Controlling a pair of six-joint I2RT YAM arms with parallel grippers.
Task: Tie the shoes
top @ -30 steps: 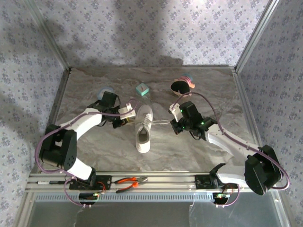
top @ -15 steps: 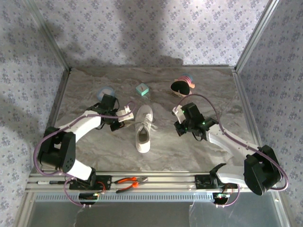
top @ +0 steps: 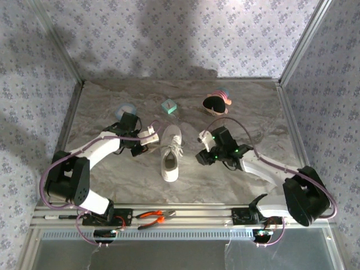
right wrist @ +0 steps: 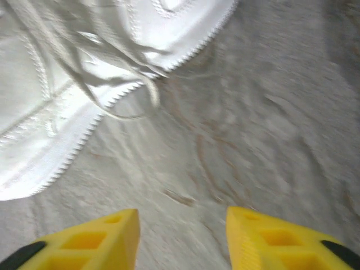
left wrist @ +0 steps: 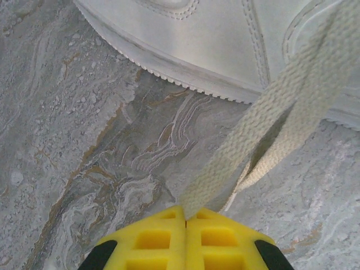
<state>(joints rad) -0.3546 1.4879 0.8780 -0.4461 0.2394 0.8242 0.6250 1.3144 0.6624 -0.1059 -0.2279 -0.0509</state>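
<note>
My left claw (left wrist: 185,225) is pinched together on a flat white woven lace (left wrist: 264,129), which runs up to the smooth white low-top sneaker (top: 171,153) sitting on the grey marbled surface (top: 253,112) between the two arms. My right claw (right wrist: 183,230) stands apart with nothing in it, low beside the sneaker's flank, and the thin loose lace loops (right wrist: 126,101) lie ahead and to its left. My worry is that if I pull harder on the left, the light shoe may slide, or the lace may slip from the pads. If the right closes where it is, I judge it would meet bare surface, or snag several strands at once and tangle the knot
</note>
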